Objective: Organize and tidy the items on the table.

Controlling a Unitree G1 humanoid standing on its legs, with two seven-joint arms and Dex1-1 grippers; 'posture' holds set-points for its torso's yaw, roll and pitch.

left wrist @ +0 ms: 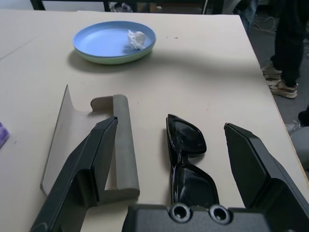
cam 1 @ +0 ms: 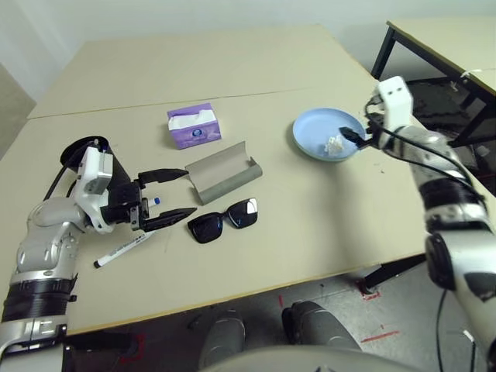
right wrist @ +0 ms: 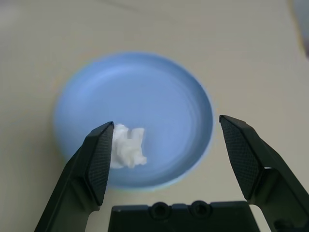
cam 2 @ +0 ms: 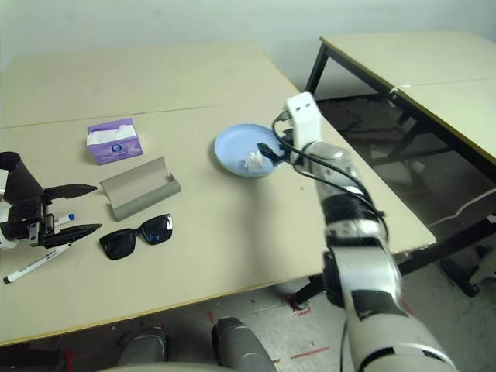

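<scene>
Tissue [right wrist: 127,151], crumpled and white, lies inside the light blue plate [cam 1: 310,132], which sits stacked on a pale green plate [left wrist: 113,59] toward the right side of the table [cam 1: 271,70]. Your right gripper [right wrist: 166,159] is moving fast at the plate's right side, well above the table, with its jaws wide apart and nothing between them, so you can judge the tissue drop as done. Outward from there, the grey-green glasses case [cam 1: 223,172] lies open near the table's middle, the black sunglasses [cam 1: 223,219] just in front of it, folded, with the lenses showing, and the purple tissue box [cam 1: 194,125] stands behind the case. Your left gripper [cam 1: 174,195] points level toward the sunglasses and case, jaws fully spread and empty; one marker pen [cam 1: 124,249] lies on the table beneath it, and a blue cap [cam 2: 68,218] shows between its fingers. The next step, by my reading, is the sunglasses into the case: you will need to line the left jaws across the frame, close gently, and keep the arms from snagging on the case's raised flap.
</scene>
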